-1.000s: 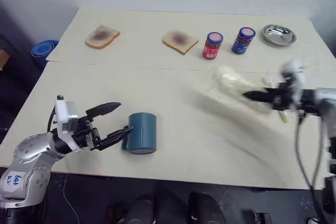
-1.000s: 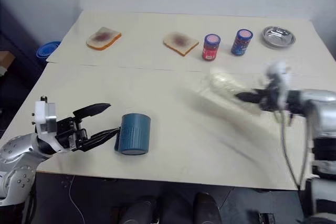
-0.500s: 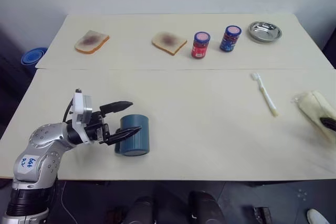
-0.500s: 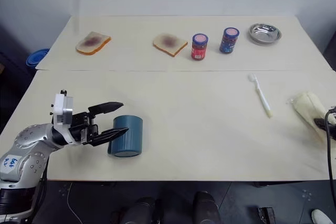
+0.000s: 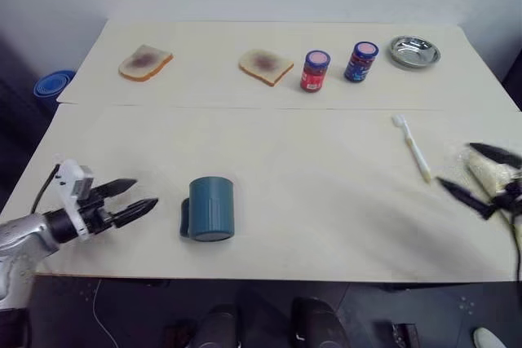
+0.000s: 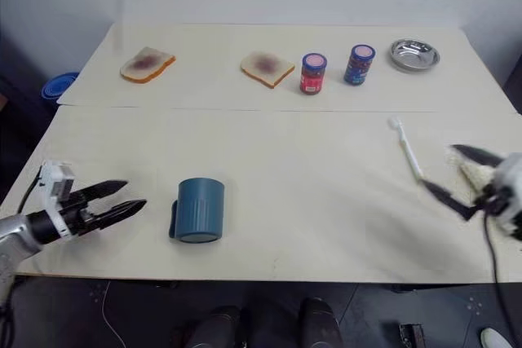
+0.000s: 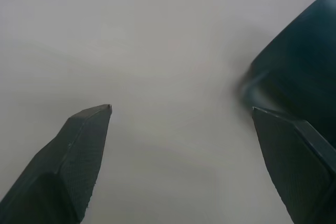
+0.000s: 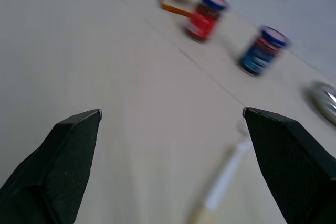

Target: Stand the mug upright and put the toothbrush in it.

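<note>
The dark teal mug (image 5: 210,208) sits on the near left part of the table, handle (image 5: 184,218) toward my left arm; its opening does not show. My left gripper (image 5: 145,192) is open and empty, a short way left of the mug and apart from it; the left wrist view has the mug (image 7: 299,72) beside one finger. The white toothbrush (image 5: 413,146) lies flat on the right side. My right gripper (image 5: 457,165) is open just right of it, holding nothing; the right wrist view has the toothbrush (image 8: 226,177) between its spread fingers, lower down.
A pale wrapped lump (image 5: 493,173) lies by the right gripper near the table's right edge. At the back stand a red jar (image 5: 314,70), a blue jar (image 5: 360,61), a metal dish (image 5: 414,51) and two bread slices (image 5: 145,62) (image 5: 265,65). A seam (image 5: 245,107) crosses the table.
My left gripper has drawn back to the left, away from the mug. The right gripper has opened and now sits by the lump at the right edge. The mug and toothbrush lie still.
</note>
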`<act>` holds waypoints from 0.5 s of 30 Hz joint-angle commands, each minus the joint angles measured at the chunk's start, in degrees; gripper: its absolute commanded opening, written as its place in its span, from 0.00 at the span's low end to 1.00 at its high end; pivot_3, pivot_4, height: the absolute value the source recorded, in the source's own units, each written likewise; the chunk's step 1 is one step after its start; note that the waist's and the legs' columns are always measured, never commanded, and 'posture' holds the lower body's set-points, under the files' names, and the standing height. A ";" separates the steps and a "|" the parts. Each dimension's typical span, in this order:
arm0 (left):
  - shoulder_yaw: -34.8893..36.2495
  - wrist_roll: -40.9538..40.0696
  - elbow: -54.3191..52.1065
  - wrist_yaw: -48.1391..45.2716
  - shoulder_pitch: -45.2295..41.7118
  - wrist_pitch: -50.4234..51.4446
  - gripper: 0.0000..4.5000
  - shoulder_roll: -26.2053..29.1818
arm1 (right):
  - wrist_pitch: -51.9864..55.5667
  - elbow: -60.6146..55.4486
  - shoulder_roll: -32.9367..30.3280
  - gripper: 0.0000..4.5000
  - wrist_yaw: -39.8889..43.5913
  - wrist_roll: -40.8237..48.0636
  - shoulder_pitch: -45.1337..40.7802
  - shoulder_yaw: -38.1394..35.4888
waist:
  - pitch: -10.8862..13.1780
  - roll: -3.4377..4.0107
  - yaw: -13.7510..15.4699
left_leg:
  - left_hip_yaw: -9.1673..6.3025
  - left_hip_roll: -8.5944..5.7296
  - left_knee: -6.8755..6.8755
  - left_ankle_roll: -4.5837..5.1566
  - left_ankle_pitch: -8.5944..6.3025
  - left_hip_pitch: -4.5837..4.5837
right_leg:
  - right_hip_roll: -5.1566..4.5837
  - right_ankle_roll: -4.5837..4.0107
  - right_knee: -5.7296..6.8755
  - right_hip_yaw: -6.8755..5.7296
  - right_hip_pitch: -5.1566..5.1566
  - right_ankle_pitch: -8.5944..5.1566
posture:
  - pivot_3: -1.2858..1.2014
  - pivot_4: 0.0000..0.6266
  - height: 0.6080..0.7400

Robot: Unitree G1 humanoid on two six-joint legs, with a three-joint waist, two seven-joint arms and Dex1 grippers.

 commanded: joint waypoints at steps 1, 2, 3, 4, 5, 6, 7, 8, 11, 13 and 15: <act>5.12 -1.83 -6.49 7.38 1.84 13.38 1.00 2.39 | -2.29 -6.69 3.27 0.99 3.86 3.64 -0.38 4.75 | 0.00 0.01 0.22 | -0.04 -0.04 0.02 0.01 0.00 0.00 | -0.04 0.00 0.04 0.00 0.01 0.00 | 0.52 0.24 1.00; 5.99 -2.36 -8.39 8.91 2.54 17.78 1.00 3.08 | -2.68 -7.52 4.28 0.99 4.77 3.90 -0.24 6.24 | 0.00 0.00 0.30 | -0.13 -0.06 0.04 0.02 -0.01 -0.03 | -0.09 0.00 0.05 0.03 0.01 0.00 | 0.52 0.24 1.00; 6.91 -3.25 -10.22 10.16 2.95 22.17 1.00 3.59 | -2.31 -8.16 5.03 0.99 5.56 4.69 -0.07 7.19 | 0.00 0.00 0.37 | -0.25 -0.10 0.07 0.02 -0.01 -0.06 | -0.13 -0.01 0.09 0.09 0.02 0.00 | 0.52 0.24 1.00; 8.20 -5.13 -12.25 10.79 3.17 26.72 1.00 4.02 | -3.31 -8.79 5.76 0.99 6.93 5.08 0.16 8.39 | 0.00 0.00 0.45 | -0.33 -0.14 0.07 0.03 -0.02 -0.07 | -0.16 -0.01 0.08 0.15 0.06 -0.01 | 0.52 0.24 1.00; 9.43 -6.86 -14.16 11.24 3.11 30.53 1.00 4.27 | -3.15 -9.62 6.39 0.99 8.03 5.84 0.57 9.52 | 0.00 -0.02 0.50 | -0.40 -0.17 0.08 0.05 -0.02 -0.08 | -0.17 -0.02 0.07 0.17 0.09 -0.01 | 0.52 0.24 1.00; 10.71 -8.53 -15.43 12.41 2.03 35.55 1.00 4.12 | -3.62 -10.32 7.39 0.99 8.74 6.38 0.76 10.56 | -0.01 -0.03 0.55 | -0.45 -0.17 0.08 0.05 -0.03 -0.09 | -0.17 -0.03 0.06 0.17 0.11 -0.02 | 0.52 0.24 1.00; 11.46 -9.64 -16.44 13.68 0.70 39.70 1.00 3.81 | -3.62 -11.00 8.39 0.99 8.90 6.90 0.89 11.36 | -0.01 -0.03 0.56 | -0.54 -0.17 0.08 0.04 -0.03 -0.09 | -0.17 -0.05 0.05 0.15 0.14 -0.02 | 0.52 0.24 1.00; 11.63 -10.51 -17.50 14.77 -0.82 42.93 1.00 3.44 | -2.83 -11.68 9.23 0.99 8.88 7.91 1.00 11.95 | -0.01 -0.02 0.53 | -0.57 -0.17 0.08 0.04 -0.03 -0.09 | -0.16 -0.06 0.04 0.15 0.17 -0.03 | 0.52 0.24 1.00; 11.09 -13.10 -20.79 17.06 -6.50 51.05 1.00 0.74 | -2.67 -13.22 9.87 0.99 10.16 8.75 1.56 13.31 | -0.01 -0.01 0.35 | -0.60 -0.18 0.08 -0.01 -0.01 -0.07 | -0.13 -0.07 0.08 0.14 0.19 -0.04 | 0.52 0.24 1.00; 8.60 -13.95 -22.56 18.99 -10.71 53.76 1.00 -1.39 | -2.70 -13.31 9.85 0.99 9.79 8.25 2.03 13.60 | -0.02 -0.02 0.43 | -0.61 -0.20 0.08 -0.01 -0.01 -0.06 | -0.12 -0.07 0.09 0.13 0.20 -0.04 | 0.52 0.24 1.00; 6.48 -14.94 -22.35 22.74 -14.89 54.34 1.00 -5.16 | -2.94 -12.90 9.76 0.99 9.64 7.62 2.54 13.58 | -0.04 -0.07 0.34 | -0.64 -0.20 0.10 -0.01 -0.01 -0.06 | -0.10 -0.07 0.10 0.11 0.22 -0.04 | 0.52 0.24 1.00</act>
